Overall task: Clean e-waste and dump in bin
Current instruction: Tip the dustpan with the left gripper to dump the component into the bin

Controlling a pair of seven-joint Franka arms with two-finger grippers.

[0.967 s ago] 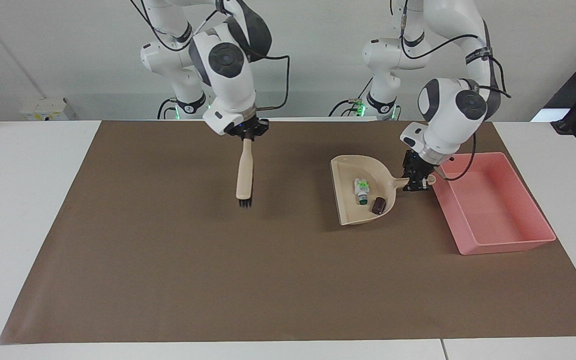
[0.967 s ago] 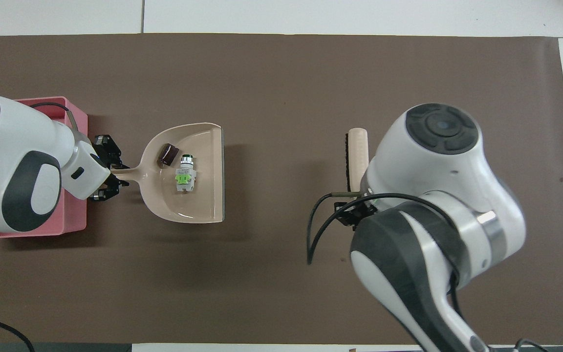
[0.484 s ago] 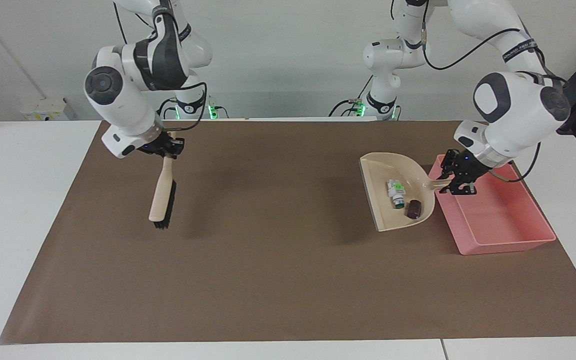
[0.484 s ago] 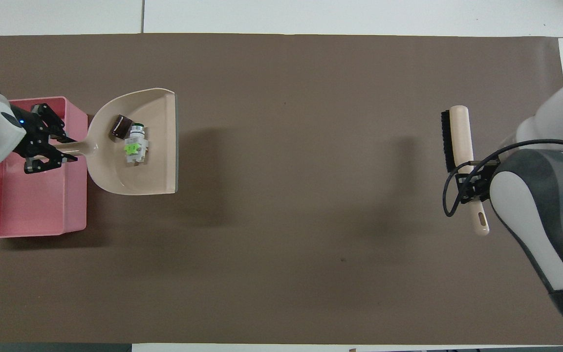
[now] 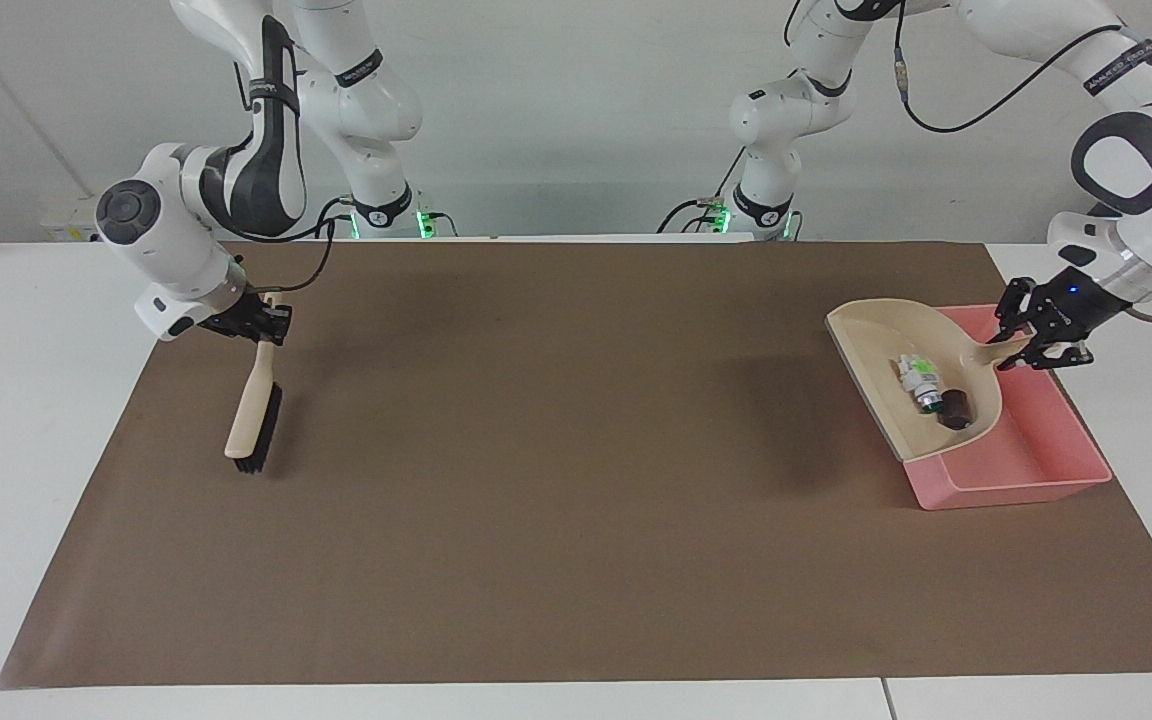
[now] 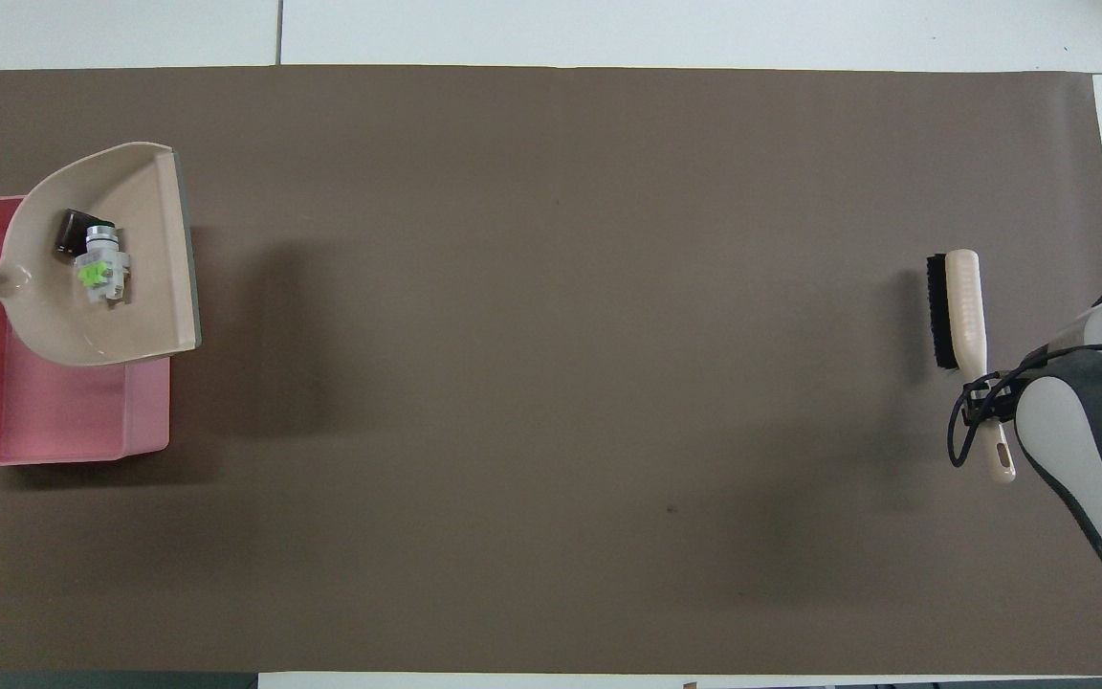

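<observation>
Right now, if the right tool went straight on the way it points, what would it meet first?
Probably the brown mat: the right tool, shut on the brush, points down at it; the bristles would likely touch first.

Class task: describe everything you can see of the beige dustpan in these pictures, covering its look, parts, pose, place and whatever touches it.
The dustpan looks like smooth beige plastic: a wide scoop with raised walls, a straight open lip and a short handle. The left tool is shut on that handle and holds the pan up, tilted, over the pink bin. Inside lie a small white cylinder with green marks and a stubby dark piece, down against the wall near the handle.
</observation>
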